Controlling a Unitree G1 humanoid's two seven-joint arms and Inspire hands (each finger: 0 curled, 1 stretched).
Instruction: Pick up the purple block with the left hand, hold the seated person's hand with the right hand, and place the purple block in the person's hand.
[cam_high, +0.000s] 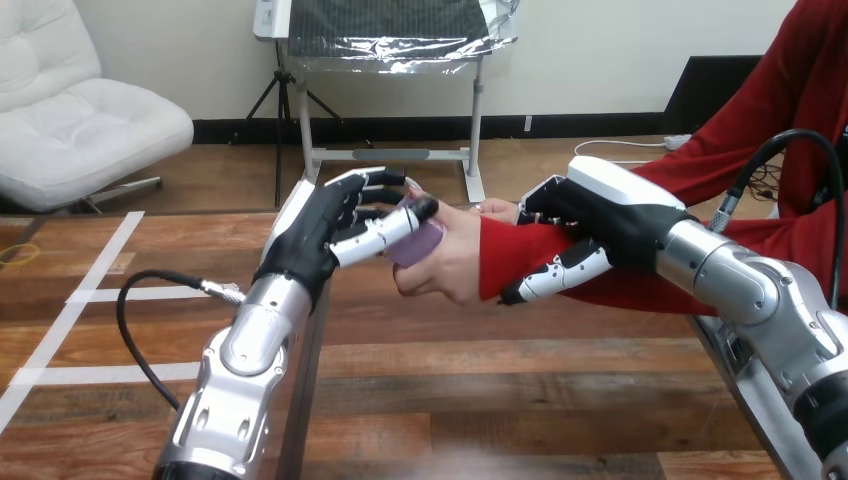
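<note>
We see left hand (320, 235) fingers pinching purple block (426, 248), touching person's hand (455, 272). Right hand (610, 220) fingers clench the wrist (497, 256).

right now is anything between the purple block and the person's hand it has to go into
Nothing visible is. The purple block, pinched in the left hand, touches the person's hand. The right hand is curled round the person's wrist at the red sleeve, clear of the block's path.
</note>
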